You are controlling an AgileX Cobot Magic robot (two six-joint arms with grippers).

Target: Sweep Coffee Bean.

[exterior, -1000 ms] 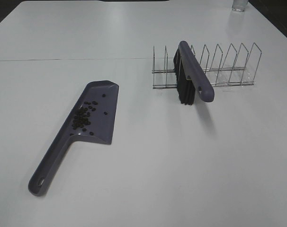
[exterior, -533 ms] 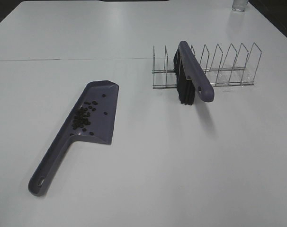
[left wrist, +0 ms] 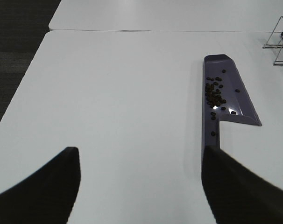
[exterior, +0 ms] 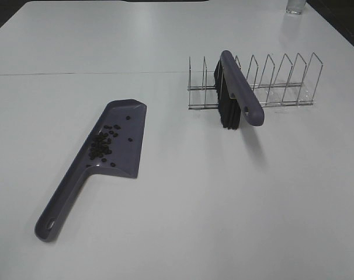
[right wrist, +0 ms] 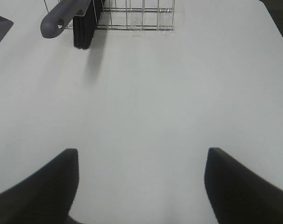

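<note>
We count one purple dustpan [exterior: 115,143], ahead of the left claw [left wrist: 140,186]. In its tray we count roughly two dozen coffee beans [exterior: 101,146], most in one cluster, a few scattered; too small for an exact tally. We see one brush [exterior: 238,90], ahead of the right claw [right wrist: 141,186], set in one wire rack [exterior: 282,87]. We count two claws, both gaping and empty, and two benches [exterior: 224,192]. One clear glass [exterior: 295,6] sits far beyond both claws.
</note>
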